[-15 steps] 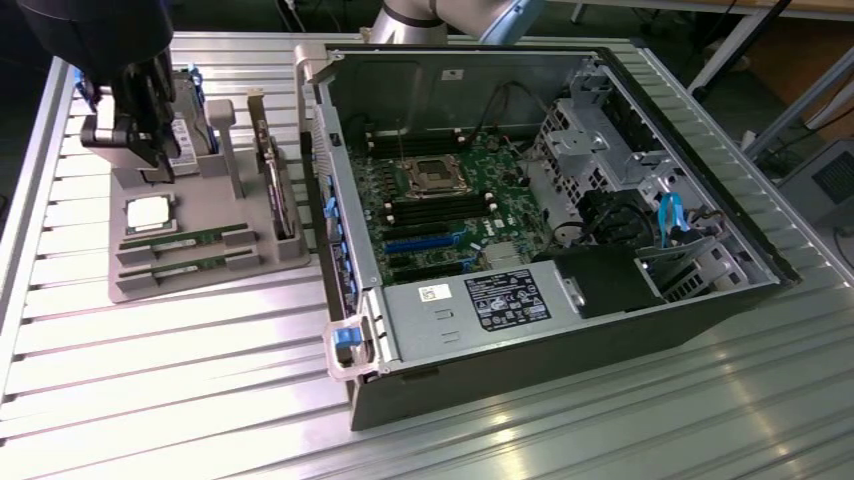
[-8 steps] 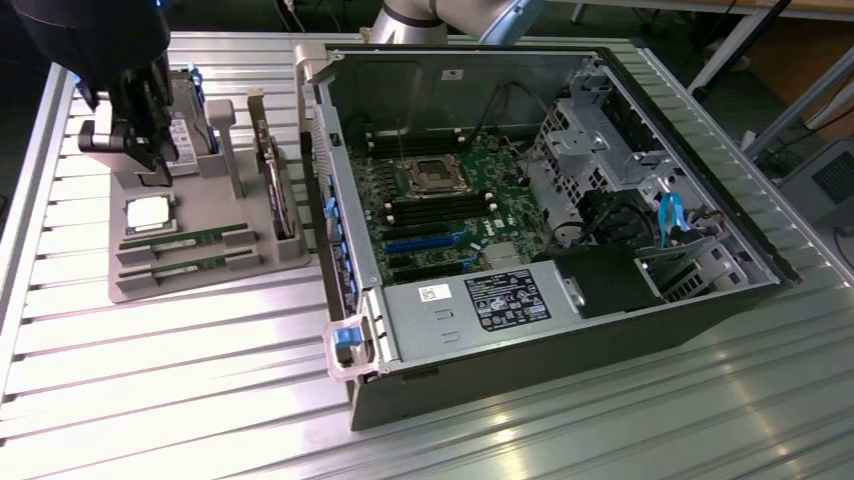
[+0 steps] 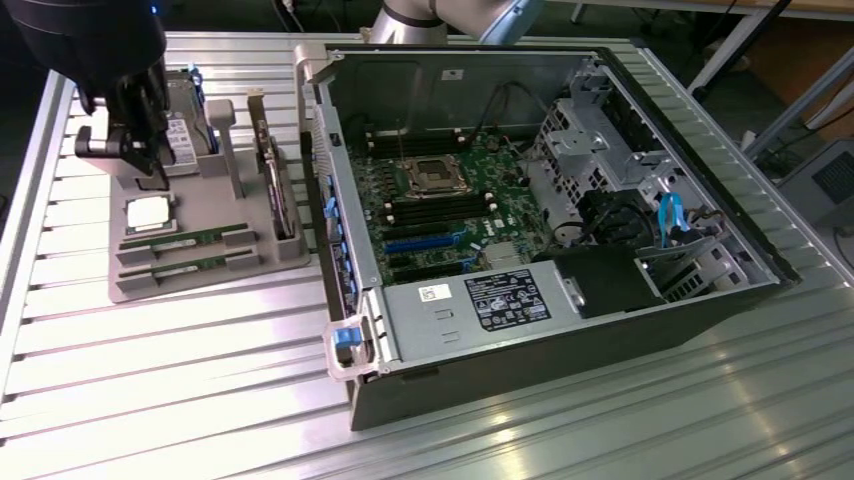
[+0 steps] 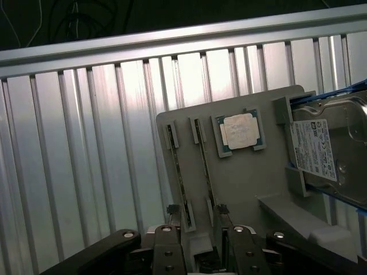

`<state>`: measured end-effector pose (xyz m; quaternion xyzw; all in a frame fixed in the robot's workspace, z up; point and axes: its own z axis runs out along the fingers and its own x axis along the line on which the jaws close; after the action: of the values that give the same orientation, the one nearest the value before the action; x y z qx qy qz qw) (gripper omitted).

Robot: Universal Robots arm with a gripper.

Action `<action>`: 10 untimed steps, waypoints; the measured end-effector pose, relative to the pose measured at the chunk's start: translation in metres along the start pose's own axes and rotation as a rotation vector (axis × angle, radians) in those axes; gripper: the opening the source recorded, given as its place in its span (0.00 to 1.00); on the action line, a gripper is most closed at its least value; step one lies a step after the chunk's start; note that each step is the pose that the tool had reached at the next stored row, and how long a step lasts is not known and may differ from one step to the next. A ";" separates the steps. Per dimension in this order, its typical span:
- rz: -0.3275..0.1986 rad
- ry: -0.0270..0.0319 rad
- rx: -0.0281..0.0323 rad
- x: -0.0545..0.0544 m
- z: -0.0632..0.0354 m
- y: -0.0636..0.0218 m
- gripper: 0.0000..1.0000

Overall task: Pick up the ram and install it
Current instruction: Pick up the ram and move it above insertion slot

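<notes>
Light from above lays bright glare streaks on the ribbed table (image 3: 160, 380); the computer case (image 3: 441, 75) interior is dim and shadowed.

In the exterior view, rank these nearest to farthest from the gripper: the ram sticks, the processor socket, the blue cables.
1. ram sticks, on the grey tray, by the gripper.
2. processor socket, inside the case.
3. blue cables, at the case's end on the exterior view's right.

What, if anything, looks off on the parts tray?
Nothing stands out. Both ram sticks lie straight in their slots on the gray tray, the processor sits flat in its recess, and the hard drive sits in its holder. The gripper hangs open above the tray, holding nothing.
</notes>
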<state>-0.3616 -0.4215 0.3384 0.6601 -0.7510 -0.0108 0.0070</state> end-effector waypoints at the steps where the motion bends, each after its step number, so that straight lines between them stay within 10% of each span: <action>1: 0.000 0.0000 0.0000 0.000 0.0005 0.0004 0.36; 10: 0.000 0.0000 0.0000 0.001 0.0056 0.0041 0.36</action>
<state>-0.3659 -0.4221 0.3328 0.6601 -0.7510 -0.0109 0.0070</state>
